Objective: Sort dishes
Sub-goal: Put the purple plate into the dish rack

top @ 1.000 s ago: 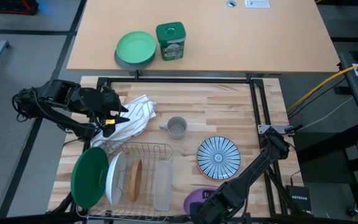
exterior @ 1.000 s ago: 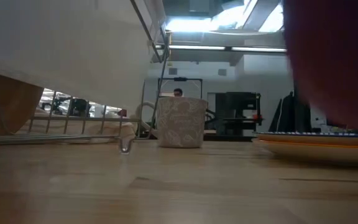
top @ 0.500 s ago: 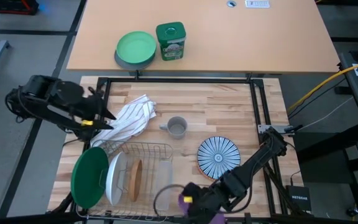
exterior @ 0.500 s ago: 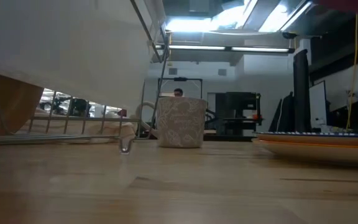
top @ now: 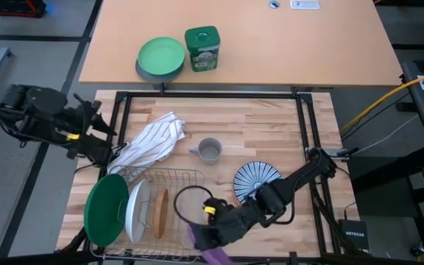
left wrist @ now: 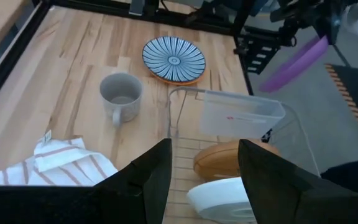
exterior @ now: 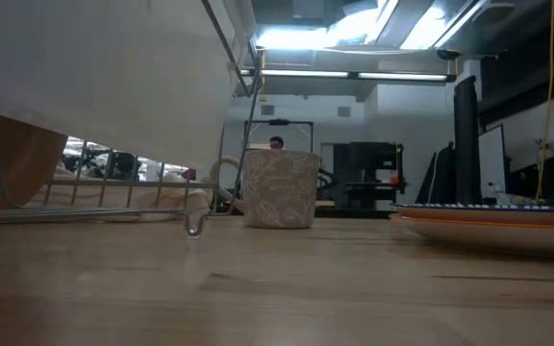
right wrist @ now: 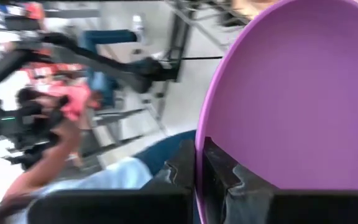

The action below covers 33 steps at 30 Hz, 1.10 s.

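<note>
Near the front edge of the table, the right gripper (top: 206,239) is clamped shut on the rim of the purple plate (right wrist: 291,93) and has swung it left and up from just right of the rack over the last second, so it now hangs by the near end of the wire rack (top: 169,193). That suggests the plate is headed for a rack slot. Meanwhile the left gripper (top: 87,118) has pulled back off the far left table edge, fingers spread and empty, clearing room over the striped cloth (top: 153,140). Green plate (top: 106,208), white plate (top: 135,210) and brown plate (top: 161,212) stand in the rack's left slots; the clear tub (left wrist: 241,115) fills the right side. Striped plate (top: 258,183) lies flat right of the rack, mug (top: 210,151) beyond it. Open room is tight between the brown plate and the tub.
</note>
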Tool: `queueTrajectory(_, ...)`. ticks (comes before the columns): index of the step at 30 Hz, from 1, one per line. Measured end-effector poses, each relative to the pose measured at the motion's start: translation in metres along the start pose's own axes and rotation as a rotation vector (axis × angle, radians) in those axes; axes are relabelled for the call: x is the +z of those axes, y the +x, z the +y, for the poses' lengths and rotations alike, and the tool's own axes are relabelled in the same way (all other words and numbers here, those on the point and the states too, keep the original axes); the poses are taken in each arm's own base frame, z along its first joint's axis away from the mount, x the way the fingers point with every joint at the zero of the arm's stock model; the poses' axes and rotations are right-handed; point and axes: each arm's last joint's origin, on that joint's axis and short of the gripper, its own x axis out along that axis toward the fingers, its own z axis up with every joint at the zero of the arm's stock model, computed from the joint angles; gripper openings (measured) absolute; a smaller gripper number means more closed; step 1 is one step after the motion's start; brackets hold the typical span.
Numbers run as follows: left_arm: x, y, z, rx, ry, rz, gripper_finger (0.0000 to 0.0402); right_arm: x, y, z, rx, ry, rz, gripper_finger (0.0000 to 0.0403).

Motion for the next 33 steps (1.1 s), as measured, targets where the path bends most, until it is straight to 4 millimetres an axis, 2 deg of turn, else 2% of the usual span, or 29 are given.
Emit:
queueTrajectory(8, -0.009, -0.015, 0.003, -0.012, -0.026, -0.045, 0.0172, 0.026, -0.002, 0.019, 0.165, 0.062, -0.032, 0.0009)
queueTrajectory(16, -0.011, -0.018, 0.003, -0.015, -0.023, -0.054, 0.0172, 0.057, -0.007, 0.036, 0.333, 0.158, -0.140, 0.0009)
queueTrajectory(23, -0.011, -0.018, 0.003, -0.015, -0.019, -0.054, 0.0172, 0.088, -0.008, 0.040, 0.393, 0.249, -0.189, 0.0009)
queueTrajectory(29, -0.011, -0.018, 0.003, -0.014, -0.017, -0.053, 0.0172, 0.113, 0.020, 0.046, 0.624, 0.310, -0.196, 0.0009)
queueTrajectory(33, -0.011, -0.018, 0.003, -0.014, -0.017, -0.052, 0.0172, 0.118, 0.041, 0.037, 0.633, 0.363, -0.221, 0.0009)
